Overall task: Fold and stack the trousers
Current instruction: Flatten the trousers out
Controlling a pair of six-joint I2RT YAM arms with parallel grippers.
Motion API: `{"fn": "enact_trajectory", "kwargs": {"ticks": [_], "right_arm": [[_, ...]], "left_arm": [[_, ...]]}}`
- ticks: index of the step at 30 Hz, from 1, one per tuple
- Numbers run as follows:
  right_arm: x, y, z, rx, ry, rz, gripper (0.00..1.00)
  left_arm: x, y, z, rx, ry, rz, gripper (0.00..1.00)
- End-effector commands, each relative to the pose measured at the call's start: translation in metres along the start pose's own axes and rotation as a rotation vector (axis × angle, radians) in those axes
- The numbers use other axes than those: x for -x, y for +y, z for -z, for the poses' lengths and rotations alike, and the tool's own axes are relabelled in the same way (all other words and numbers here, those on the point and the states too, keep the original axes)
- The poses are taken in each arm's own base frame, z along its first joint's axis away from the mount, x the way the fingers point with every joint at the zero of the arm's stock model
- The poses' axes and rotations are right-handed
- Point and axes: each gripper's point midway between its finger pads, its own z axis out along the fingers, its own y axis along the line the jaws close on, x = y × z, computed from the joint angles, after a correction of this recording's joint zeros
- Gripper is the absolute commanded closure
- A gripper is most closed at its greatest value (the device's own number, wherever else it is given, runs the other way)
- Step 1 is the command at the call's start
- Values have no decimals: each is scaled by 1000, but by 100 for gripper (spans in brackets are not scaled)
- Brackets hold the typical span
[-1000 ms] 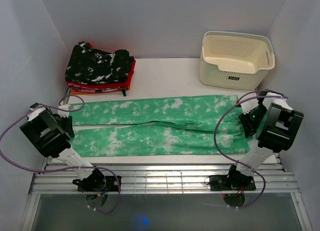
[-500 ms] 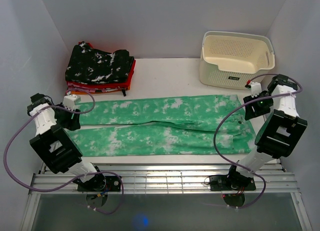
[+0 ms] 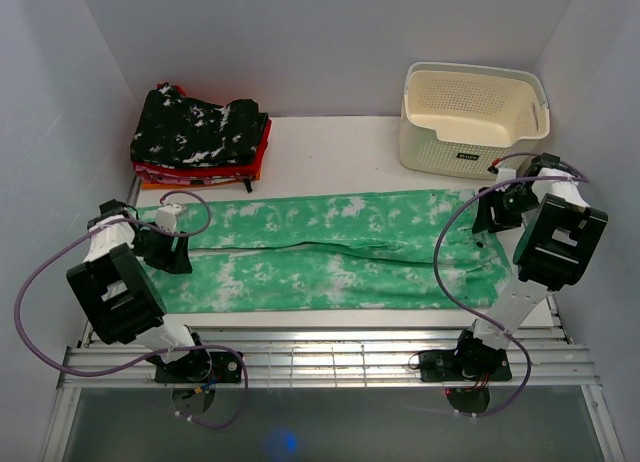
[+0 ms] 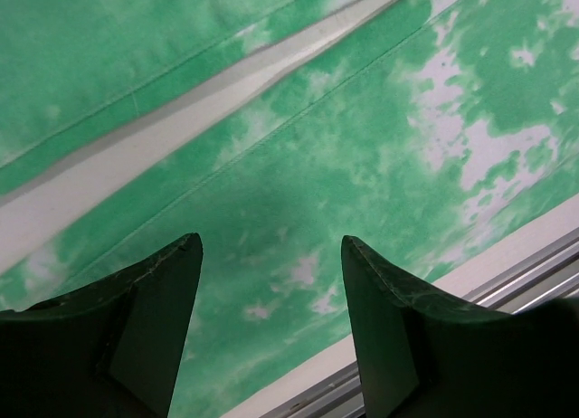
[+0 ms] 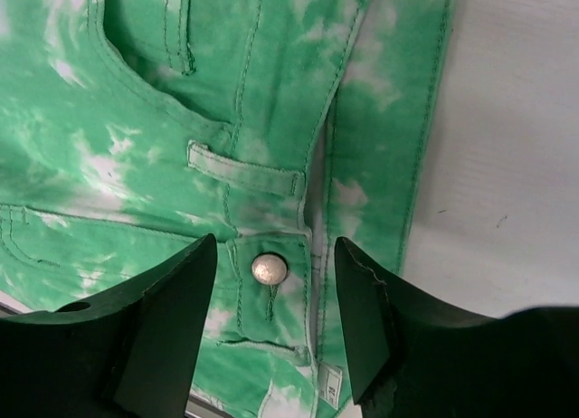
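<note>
Top external is showing the trousers (image 3: 320, 252) lying flat and unfolded across the table (image 3: 330, 147). I am hovering the left gripper (image 4: 271, 251), spread, over the near leg (image 4: 362, 147), and the right gripper (image 5: 276, 246), spread, above the waistband (image 5: 270, 270). Seemingly neither is touching. Next I am expecting to lower and pinch for the first fold.

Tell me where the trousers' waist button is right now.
In the right wrist view, the silver button lies on the trousers' waistband, framed by the open right gripper, at the right end, near the basket.
</note>
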Motion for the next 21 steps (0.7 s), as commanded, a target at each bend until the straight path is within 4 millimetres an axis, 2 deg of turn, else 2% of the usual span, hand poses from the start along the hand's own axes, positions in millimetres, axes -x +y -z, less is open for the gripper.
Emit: {"fn": "enact_trajectory", "kwargs": {"ticks": [1,10,13,16,18,19,20,21], "right_arm": [[10,0,-11,12,-35,-33,40],[16,7,-19,78,-35,-45,61],[16,8,-20,82,-29,-46,74],[19,9,-12,70,-34,-29,91],[23,8,2,41,-43,-8,92],[25,7,9,17,-53,11,92],[32,3,23,-38,-77,39,92],[35,0,31,-72,-93,55,92]], "left_arm": [[-3,2,-5,22,-9,-2,26],[-20,1,-18,27,26,5,26],[-23,0,-20,20,34,16,26],[-31,2,-22,33,67,19,26],[-42,2,-24,40,103,13,30],[-49,9,-24,81,132,1,33],[-54,13,-24,100,153,-2,37],[-64,12,-28,105,181,1,46]]}}
